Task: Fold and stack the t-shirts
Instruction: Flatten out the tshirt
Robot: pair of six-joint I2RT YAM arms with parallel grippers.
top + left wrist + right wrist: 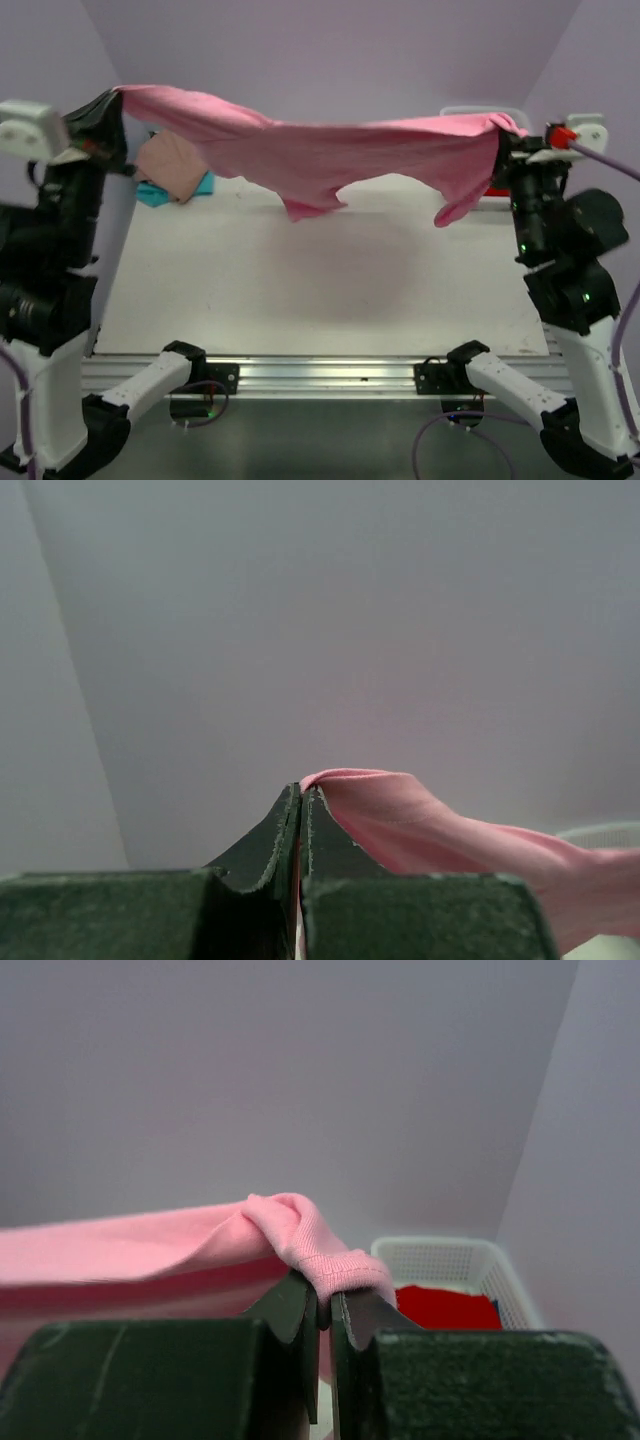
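Holding the bright pink t-shirt (330,150) aloft across the upper half of the overhead frame, well above the table (300,300). Pinched at upper left by the left gripper (108,108), clamped tight on one end of the cloth. Pinched at upper right by the right gripper (507,140), likewise closed hard on a bunched fold of ribbed edge. Sagging through the middle, with one loose flap dangling left of centre and another toward the right, both hanging clear of the tabletop.

Glimpsed below the cloth at far left of the frame: the dusty tan-pink t-shirt (170,165), heaped on the teal t-shirt (150,193) at the table's far left corner. Hard to tell whether folded or merely piled. At lower right of the right wrist view, inside the white lattice basket (440,1253): the red t-shirt (445,1310).

Judged to be the spreading step for the pink shirt: lifted and drawn out wide, not yet laid flat, no fold made in it.

Calling next for lowering both ends together and level, so as to lay the cloth flat on the bare middle of the table, and for letting go only once down. Worth watching: that slack centre, likely to land first and crease unless kept taut on the way.
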